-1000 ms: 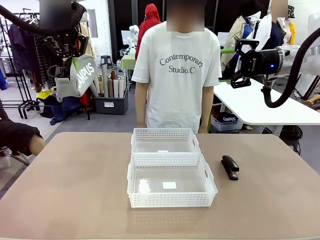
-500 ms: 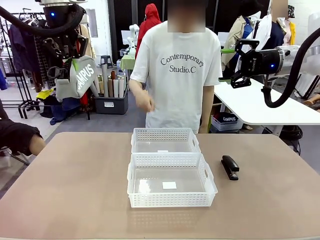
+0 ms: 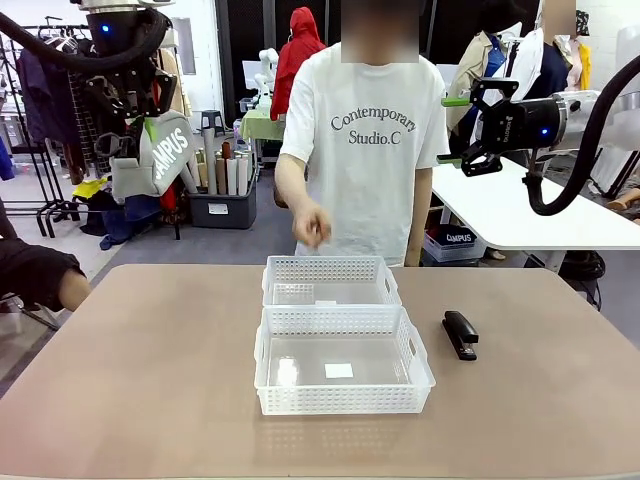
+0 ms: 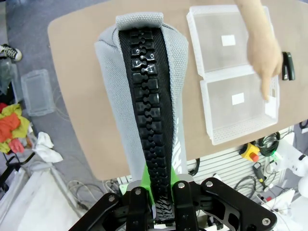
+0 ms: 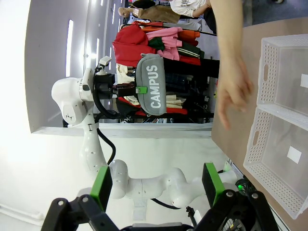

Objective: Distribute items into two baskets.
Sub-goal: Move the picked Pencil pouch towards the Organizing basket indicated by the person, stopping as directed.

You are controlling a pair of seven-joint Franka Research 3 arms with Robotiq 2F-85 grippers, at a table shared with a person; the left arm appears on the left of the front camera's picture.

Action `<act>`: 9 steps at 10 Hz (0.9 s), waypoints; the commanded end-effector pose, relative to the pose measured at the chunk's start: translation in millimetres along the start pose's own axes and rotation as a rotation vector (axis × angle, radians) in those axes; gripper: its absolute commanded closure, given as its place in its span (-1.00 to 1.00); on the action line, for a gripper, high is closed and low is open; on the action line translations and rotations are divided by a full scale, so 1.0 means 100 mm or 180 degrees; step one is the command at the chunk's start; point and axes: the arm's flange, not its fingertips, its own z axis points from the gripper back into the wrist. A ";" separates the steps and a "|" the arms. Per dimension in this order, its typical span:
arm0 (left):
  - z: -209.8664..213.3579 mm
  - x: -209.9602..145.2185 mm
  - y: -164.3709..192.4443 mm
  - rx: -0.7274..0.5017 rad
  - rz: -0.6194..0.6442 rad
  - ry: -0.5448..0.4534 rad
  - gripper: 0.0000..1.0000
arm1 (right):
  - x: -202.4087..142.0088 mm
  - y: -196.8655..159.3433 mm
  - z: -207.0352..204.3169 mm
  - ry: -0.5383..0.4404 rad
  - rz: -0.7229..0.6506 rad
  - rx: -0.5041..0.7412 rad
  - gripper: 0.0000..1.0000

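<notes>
High at the far left, my left gripper [image 3: 128, 108] is shut on the grey "CAMPUS" pouch [image 3: 165, 150], which hangs well off the table. In the left wrist view the pouch [image 4: 144, 91] rises from between the fingers [image 4: 161, 202], zipper facing the camera. My right gripper [image 3: 457, 130] stands open with nothing in it, high at the right. The two white baskets sit mid-table, one far [image 3: 330, 268] and one near [image 3: 340, 398]. The black stapler [image 3: 460, 334] lies on the table right of the near basket. A person's hand [image 3: 315, 228] points down above the far basket.
The person stands at the far edge of the table. Bare tabletop [image 3: 140, 370] lies left and right of the baskets. A second white table [image 3: 520, 215] is behind at the right, clothes racks behind at the left. The right wrist view shows the pouch [image 5: 154, 84] and the hand [image 5: 233, 91].
The person's arm has swung forward from their side, and the hand now points down over the far basket. Both arms and the pouch have stayed put.
</notes>
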 end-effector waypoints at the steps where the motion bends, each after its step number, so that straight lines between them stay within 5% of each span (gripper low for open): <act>1: 0.01 -0.04 0.02 -0.0027 0.0012 -0.0002 1.00 | 0.00 0.02 0.00 -0.0001 0.0006 0.0006 -1.00; 9: 0.01 -0.04 0.02 -0.0027 0.0012 -0.0002 1.00 | 0.00 0.02 0.00 -0.0001 0.0006 0.0006 -1.00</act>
